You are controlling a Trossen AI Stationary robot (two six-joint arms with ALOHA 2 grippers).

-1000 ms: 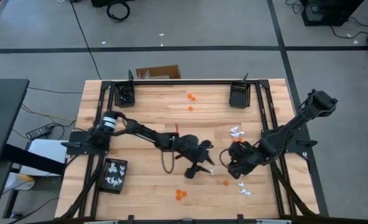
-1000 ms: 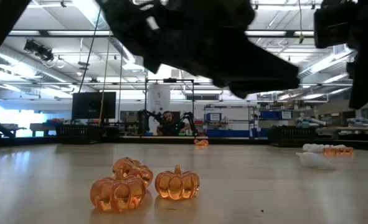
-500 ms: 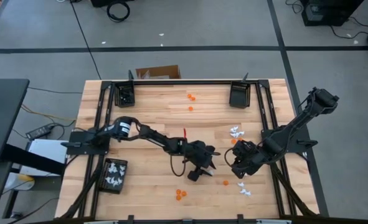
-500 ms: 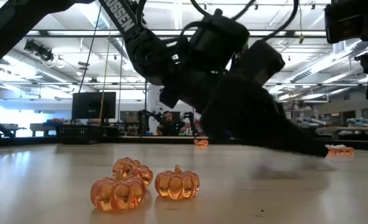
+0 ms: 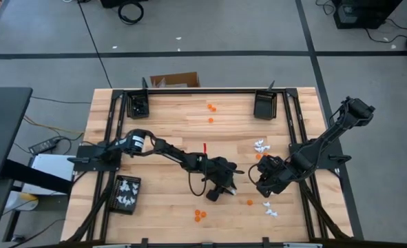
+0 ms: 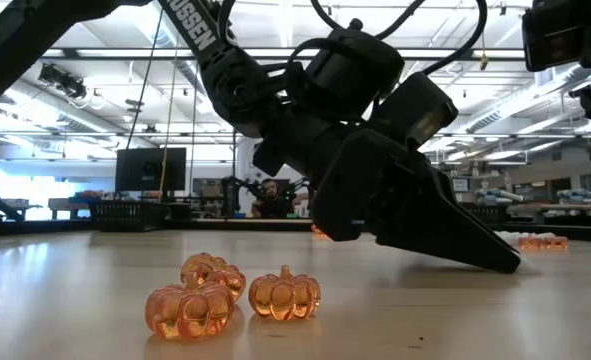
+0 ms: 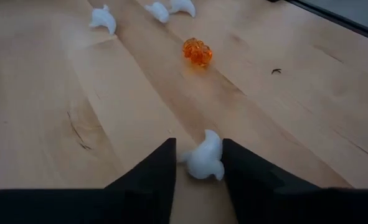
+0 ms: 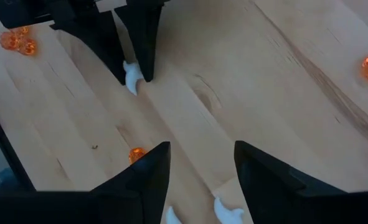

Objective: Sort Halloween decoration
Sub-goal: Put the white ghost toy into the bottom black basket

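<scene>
The near-left tray (image 5: 127,194) holds white ghosts (image 5: 125,191); the left gripper (image 7: 197,163) pinches 1 white ghost (image 7: 205,158).

Bright, even ceiling strip lights (image 6: 105,115) fill the room; the left gripper (image 6: 495,258) shows as a dark, soft-edged silhouette casting faint shadow.

Grey floor, bright workshop behind.
Dark seams cross the grey floor (image 5: 210,41) at the frame's top; in the low view, ceiling strip lights (image 6: 105,45) glow upper left; a dark monitor (image 6: 150,168) sits mid-left.
</scene>
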